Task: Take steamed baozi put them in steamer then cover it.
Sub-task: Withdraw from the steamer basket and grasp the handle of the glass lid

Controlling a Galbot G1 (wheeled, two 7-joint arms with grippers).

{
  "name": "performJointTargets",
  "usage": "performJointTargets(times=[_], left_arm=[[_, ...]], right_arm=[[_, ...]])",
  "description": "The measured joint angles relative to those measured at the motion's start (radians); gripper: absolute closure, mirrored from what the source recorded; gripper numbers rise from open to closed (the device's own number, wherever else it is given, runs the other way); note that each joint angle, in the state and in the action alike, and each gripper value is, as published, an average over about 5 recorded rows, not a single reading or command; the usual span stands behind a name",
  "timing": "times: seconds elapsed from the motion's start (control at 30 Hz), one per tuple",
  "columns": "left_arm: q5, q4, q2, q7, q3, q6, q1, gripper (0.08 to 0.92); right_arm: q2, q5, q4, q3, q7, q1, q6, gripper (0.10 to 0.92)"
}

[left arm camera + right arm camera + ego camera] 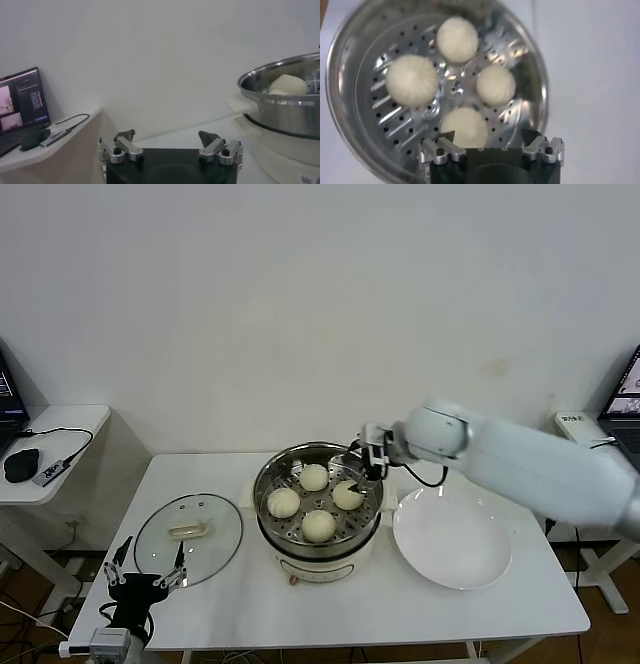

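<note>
Several cream-white baozi (318, 525) sit on the perforated tray of the shiny steamer (262, 484) at the table's middle. My right gripper (362, 467) hovers over the steamer's far right rim, open and empty. In the right wrist view its open jaws (487, 135) stand just above the nearest baozi (464, 127), with the steamer's rim (335, 110) around it. The glass cover (205, 549) lies flat on the table left of the steamer. My left gripper (148, 562) waits open at the table's front left corner; the left wrist view shows it (167, 135) empty.
An empty white plate (452, 537) lies right of the steamer. A small side table with a laptop (20, 105) and cables stands off to the left. The steamer (285, 110) rises on its white base near my left gripper's side.
</note>
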Motion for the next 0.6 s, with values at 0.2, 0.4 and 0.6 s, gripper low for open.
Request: performJointTargets(times=[0.2, 0.4, 0.6], left_arm=[[0.004, 0.022, -0.009, -0.009, 0.01, -0.022, -0.006, 0.177], [0.019, 0.047, -0.012, -0.02, 0.02, -0.05, -0.008, 0.177], [0.074, 0.081, -0.002, -0.022, 0.027, -0.07, -0.017, 0.177]], right_arm=[[-0.083, -0.028, 0.092, 0.329, 0.192, -0.349, 0.138, 0.203], [-0.023, -0.108, 0.149, 0.729, 0.288, -0.748, 0.296, 0.203], [0.144, -0.169, 0.2, 1.111, 0.311, -1.11, 0.415, 0.203]])
